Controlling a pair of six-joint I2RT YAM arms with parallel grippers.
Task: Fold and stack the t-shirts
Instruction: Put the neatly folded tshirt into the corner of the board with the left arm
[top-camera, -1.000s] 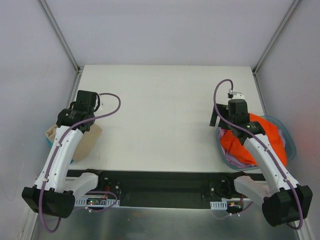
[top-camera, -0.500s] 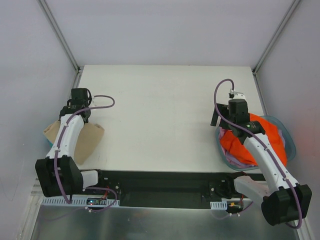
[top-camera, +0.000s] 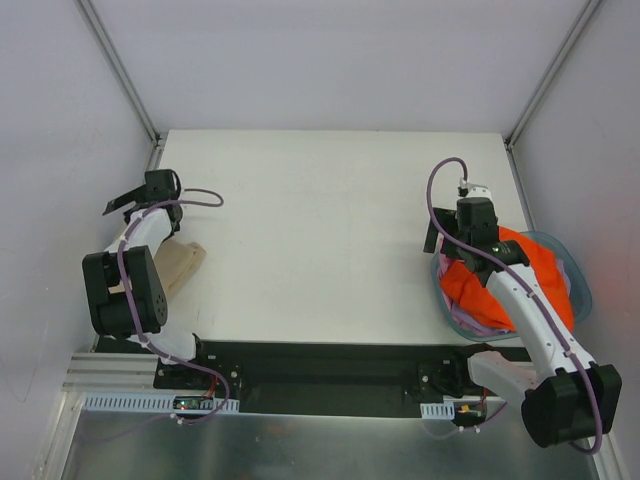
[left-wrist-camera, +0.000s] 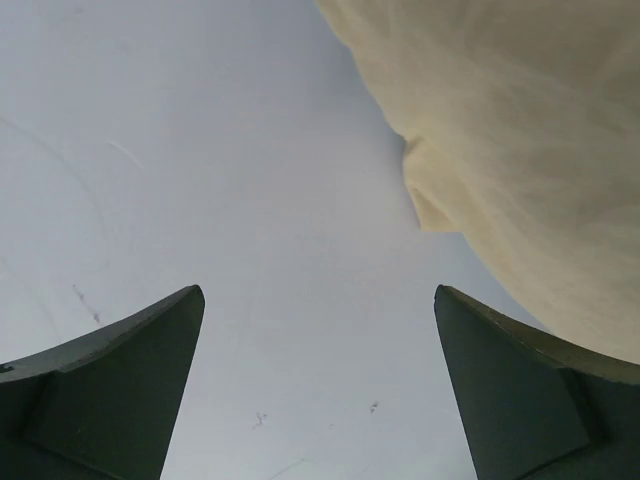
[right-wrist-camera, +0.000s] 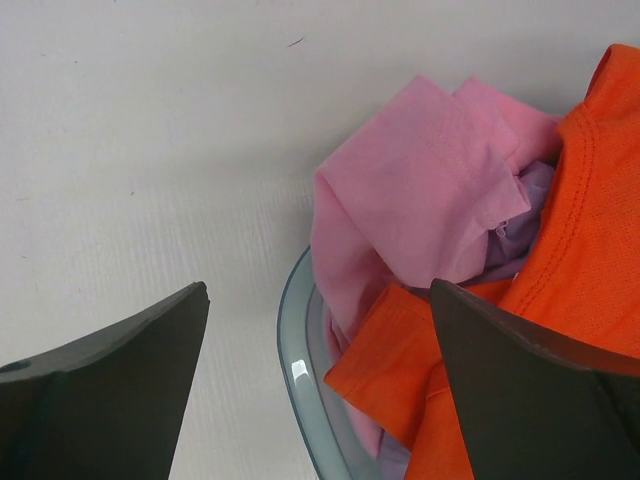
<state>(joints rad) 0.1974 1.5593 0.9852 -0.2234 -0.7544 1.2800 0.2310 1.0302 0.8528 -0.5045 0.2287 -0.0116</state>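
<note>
A tan t-shirt (top-camera: 183, 263) lies bunched at the table's left edge, partly hidden by my left arm. My left gripper (top-camera: 127, 200) hangs open just beyond it, over the table's left rim. In the left wrist view the tan cloth (left-wrist-camera: 530, 150) fills the upper right and nothing sits between the left gripper's (left-wrist-camera: 320, 290) fingers. An orange t-shirt (top-camera: 535, 275) tops the pile in the blue-grey basket (top-camera: 583, 290) at the right. My right gripper (top-camera: 436, 236) stands open above the basket's left rim (right-wrist-camera: 298, 345), over a pink t-shirt (right-wrist-camera: 420, 190), the orange one (right-wrist-camera: 585, 200) and a lavender one (right-wrist-camera: 537, 195).
White enclosure walls stand close to the table on the left, right and back. The white tabletop (top-camera: 320, 230) stretches between the two arms. The black arm mounting rail (top-camera: 320, 365) runs along the near edge.
My left gripper has opened and let go of the tan t-shirt, and the left arm has swung left and folded back. The shirt now lies at the table's left edge. The right arm has barely moved.
</note>
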